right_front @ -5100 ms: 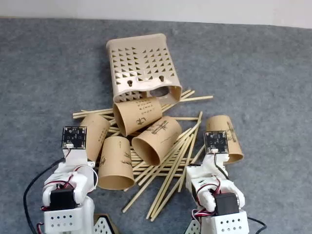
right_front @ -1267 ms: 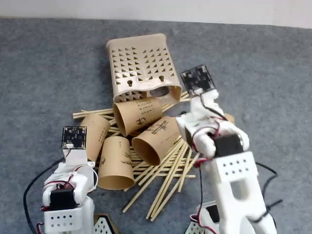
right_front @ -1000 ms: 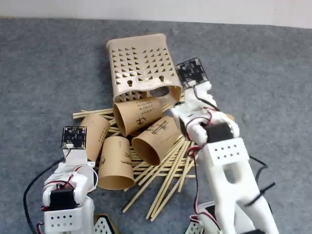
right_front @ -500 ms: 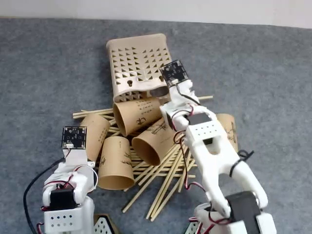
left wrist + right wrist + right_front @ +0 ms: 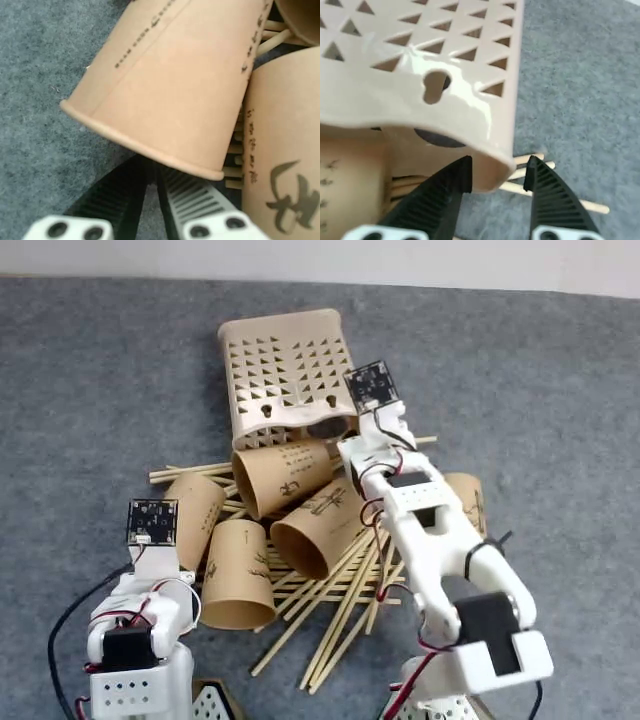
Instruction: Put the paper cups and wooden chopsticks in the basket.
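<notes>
The beige basket (image 5: 288, 365) lies on its side on the grey mat, its mouth facing a pile of several brown paper cups (image 5: 283, 476) and wooden chopsticks (image 5: 345, 585). My right arm stretches over the pile to the basket's mouth. In the right wrist view my right gripper (image 5: 498, 166) is open, its fingers on either side of the rim corner of the basket (image 5: 420, 80). A cup (image 5: 350, 175) and chopsticks (image 5: 555, 197) lie just beyond the rim. My left gripper (image 5: 152, 197) is shut and empty, low beside a lying cup (image 5: 165, 95).
One cup (image 5: 470, 508) lies apart to the right of the pile, partly under my right arm. My left arm (image 5: 135, 630) sits folded at the front left. Bare grey mat (image 5: 90, 390) surrounds the basket and pile.
My right arm rose from its folded pose and swung out over the pile to the basket's mouth, then shifted slightly right onto the rim corner. The left arm, cups and chopsticks stayed put.
</notes>
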